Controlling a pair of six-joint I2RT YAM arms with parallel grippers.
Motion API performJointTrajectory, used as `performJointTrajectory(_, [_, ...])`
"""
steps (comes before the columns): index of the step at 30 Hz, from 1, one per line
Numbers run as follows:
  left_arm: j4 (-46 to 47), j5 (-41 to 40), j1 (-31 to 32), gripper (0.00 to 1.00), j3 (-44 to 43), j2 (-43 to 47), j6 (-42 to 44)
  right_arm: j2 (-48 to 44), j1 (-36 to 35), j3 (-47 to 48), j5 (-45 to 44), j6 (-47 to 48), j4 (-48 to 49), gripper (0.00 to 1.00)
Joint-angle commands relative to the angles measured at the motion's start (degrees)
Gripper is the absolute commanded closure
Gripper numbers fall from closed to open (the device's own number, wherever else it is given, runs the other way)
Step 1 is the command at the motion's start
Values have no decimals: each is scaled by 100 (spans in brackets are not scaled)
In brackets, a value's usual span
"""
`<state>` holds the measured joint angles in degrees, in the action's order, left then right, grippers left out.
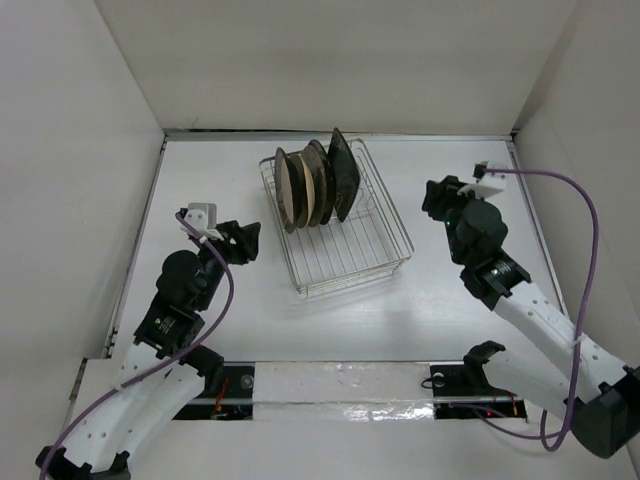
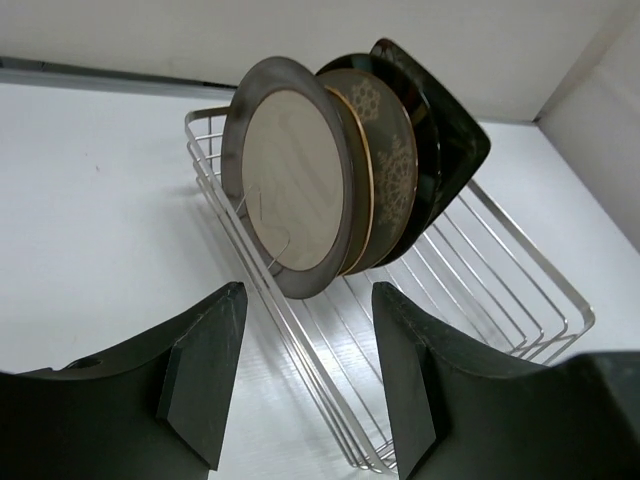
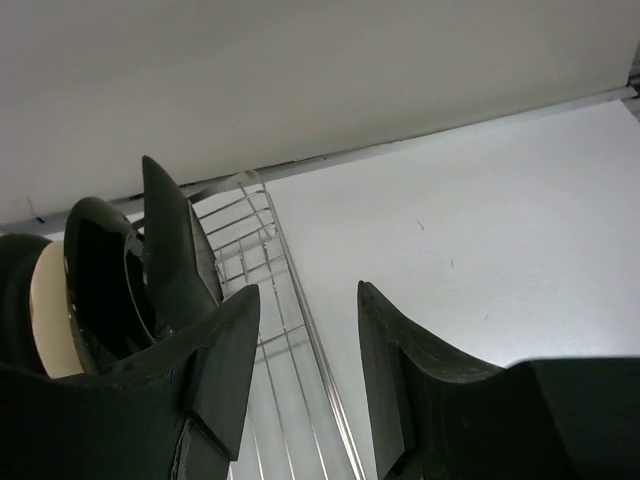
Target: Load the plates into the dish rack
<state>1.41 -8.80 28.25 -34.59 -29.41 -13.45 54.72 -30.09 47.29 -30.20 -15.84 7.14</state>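
Clearly upright, the plates (image 1: 315,185) stand on edge in a tight row at the far end of the rack (image 1: 355,250), which rests on the white surface (image 1: 330,330). Left fingers (image 2: 205,370) and right fingers (image 3: 225,370) are spread apart, grasping nothing, on either side of the rack.

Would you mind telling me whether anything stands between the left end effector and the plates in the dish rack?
Only the low wire wall of the dish rack itself, crossing the foot of the plates; they rise well above it. Otherwise the left end effector faces them across bare table, jaws open.
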Motion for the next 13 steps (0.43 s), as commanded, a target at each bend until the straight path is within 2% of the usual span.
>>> performJointTrajectory(1, [105, -43, -13, 50, -242, -100, 89, -285, 309, -737, 382, -464, 1141, 51])
performJointTrajectory(6, [220, -17, -13, 50, -180, -214, 150, -226, 1012, -1195, 1074, -876, 1097, 51])
performJointTrajectory(13, [202, -43, -13, 50, -153, -215, 185, 188, 1145, -1143, 1753, -1009, 1193, 51])
